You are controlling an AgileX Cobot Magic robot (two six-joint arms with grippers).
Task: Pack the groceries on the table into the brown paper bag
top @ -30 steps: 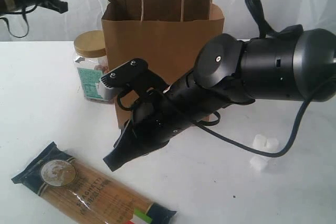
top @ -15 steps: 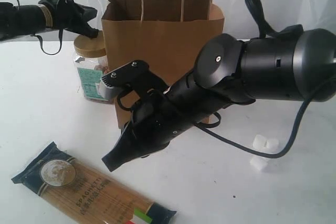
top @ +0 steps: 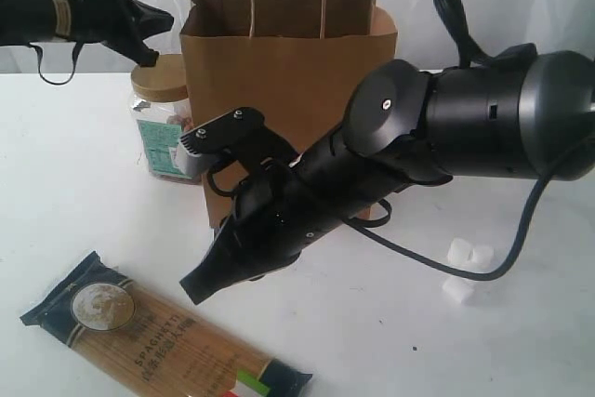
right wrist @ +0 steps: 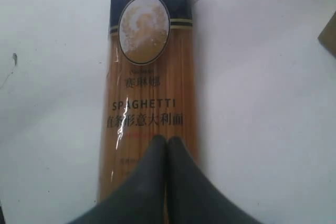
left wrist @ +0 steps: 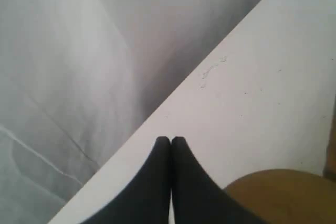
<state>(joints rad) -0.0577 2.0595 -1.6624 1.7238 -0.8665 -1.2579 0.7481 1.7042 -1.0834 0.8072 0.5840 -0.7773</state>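
The brown paper bag stands upright at the back of the white table. A clear nut jar with a tan lid stands just left of the bag. My left gripper is shut and empty, its tips hovering just above that lid. The spaghetti packet lies flat at the front left. My right gripper is shut and empty, pointing down at the packet from just above. White marshmallows lie at the right.
My bulky right arm stretches across in front of the bag, with a black cable looping over the table. A white curtain hangs behind the table's far edge.
My left arm has swung in from the upper left corner towards the jar lid, lowering slightly. The right arm has stayed still.
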